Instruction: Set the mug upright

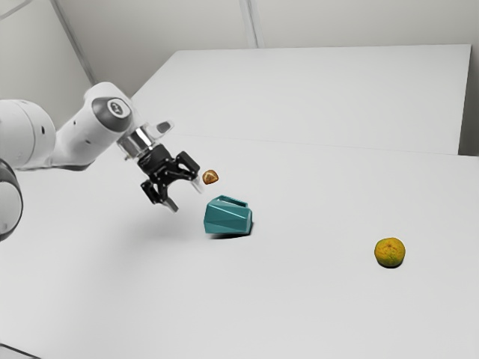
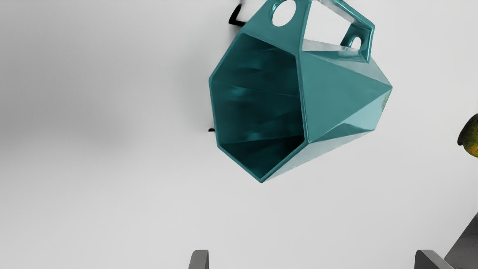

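Note:
A teal faceted mug (image 1: 227, 218) lies on its side on the white table, its handle uppermost and its base toward the exterior view's right. In the wrist view the dark opening of the mug (image 2: 340, 93) faces the hand. My gripper (image 1: 187, 196) hangs above the table on the exterior view's left of the mug, tilted, apart from it. Its two fingertips stand wide apart in the wrist view, and the gripper (image 2: 312, 257) has nothing between them.
A small brown-gold object (image 1: 210, 177) is beyond the mug in the exterior view, close to the gripper. A yellow-green round fruit (image 1: 390, 252) sits on the table (image 1: 314, 299) toward the exterior view's right; part of that fruit (image 2: 471, 136) is at the wrist view's edge.

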Controlling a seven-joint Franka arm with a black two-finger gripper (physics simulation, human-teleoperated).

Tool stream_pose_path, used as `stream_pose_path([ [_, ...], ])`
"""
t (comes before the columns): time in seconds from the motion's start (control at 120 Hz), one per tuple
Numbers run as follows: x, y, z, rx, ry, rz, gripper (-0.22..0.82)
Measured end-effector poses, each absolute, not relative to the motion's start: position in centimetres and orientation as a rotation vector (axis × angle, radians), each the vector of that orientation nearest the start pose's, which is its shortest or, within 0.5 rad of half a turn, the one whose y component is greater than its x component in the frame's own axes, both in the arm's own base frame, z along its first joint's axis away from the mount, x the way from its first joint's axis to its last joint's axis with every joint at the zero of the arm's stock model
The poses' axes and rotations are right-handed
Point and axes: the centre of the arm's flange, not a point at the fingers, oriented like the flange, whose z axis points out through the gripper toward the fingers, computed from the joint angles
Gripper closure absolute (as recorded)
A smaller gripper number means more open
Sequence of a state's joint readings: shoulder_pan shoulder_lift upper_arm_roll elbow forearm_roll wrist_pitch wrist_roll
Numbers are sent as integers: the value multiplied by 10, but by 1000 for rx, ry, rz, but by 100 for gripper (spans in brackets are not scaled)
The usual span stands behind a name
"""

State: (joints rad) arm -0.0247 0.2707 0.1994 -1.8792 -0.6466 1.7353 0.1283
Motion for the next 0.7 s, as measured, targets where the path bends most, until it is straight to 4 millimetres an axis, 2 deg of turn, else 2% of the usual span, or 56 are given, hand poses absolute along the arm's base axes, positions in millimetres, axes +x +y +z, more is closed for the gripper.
stream_pose_path([
  [0.142,588,37,330,2416,424,-399,0],
  [0.367,606,36,300,2350,494,-371,0],
  [0.542,611,31,296,2317,513,-351,0],
  [0.7,613,16,294,2274,509,-347,0],
])
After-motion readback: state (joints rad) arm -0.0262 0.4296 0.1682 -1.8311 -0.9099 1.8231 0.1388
